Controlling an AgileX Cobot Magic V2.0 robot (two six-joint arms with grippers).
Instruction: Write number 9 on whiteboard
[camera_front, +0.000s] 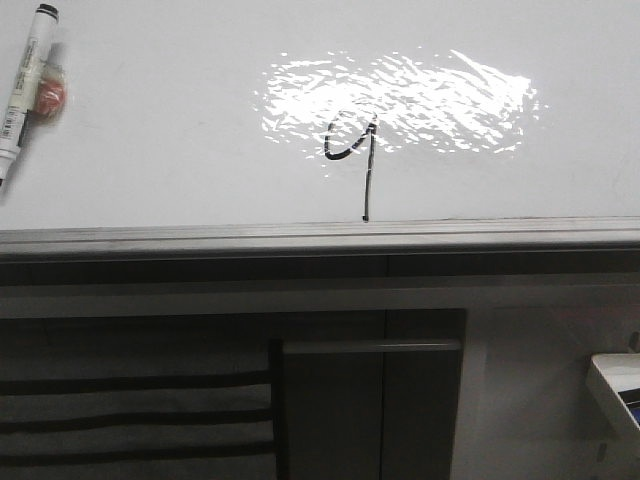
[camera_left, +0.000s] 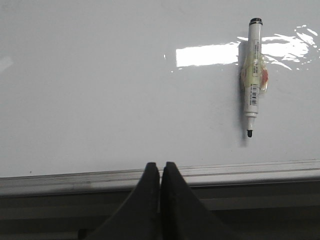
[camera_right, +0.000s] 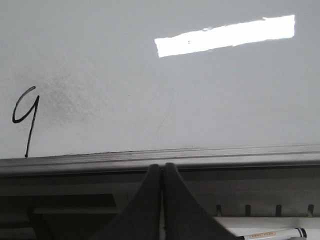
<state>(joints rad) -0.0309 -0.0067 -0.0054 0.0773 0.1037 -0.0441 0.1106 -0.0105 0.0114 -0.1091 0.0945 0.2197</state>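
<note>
The number 9 (camera_front: 352, 150) is drawn in thin black marker on the whiteboard (camera_front: 180, 150), its loop in the bright glare patch and its tail reaching down to the grey edge strip. It also shows in the right wrist view (camera_right: 26, 117). A white marker (camera_front: 22, 85) with its black tip bare lies on the board at the far left; it shows in the left wrist view (camera_left: 253, 75) too. My left gripper (camera_left: 160, 166) is shut and empty over the board's edge strip. My right gripper (camera_right: 161, 167) is shut and empty over the same strip. Neither gripper shows in the front view.
Below the board's grey edge strip (camera_front: 320, 238) stands a dark grey cabinet (camera_front: 230, 390) with slats. A white tray corner (camera_front: 618, 390) sits at the lower right. Another pen (camera_right: 272, 234) lies on a white surface in the right wrist view.
</note>
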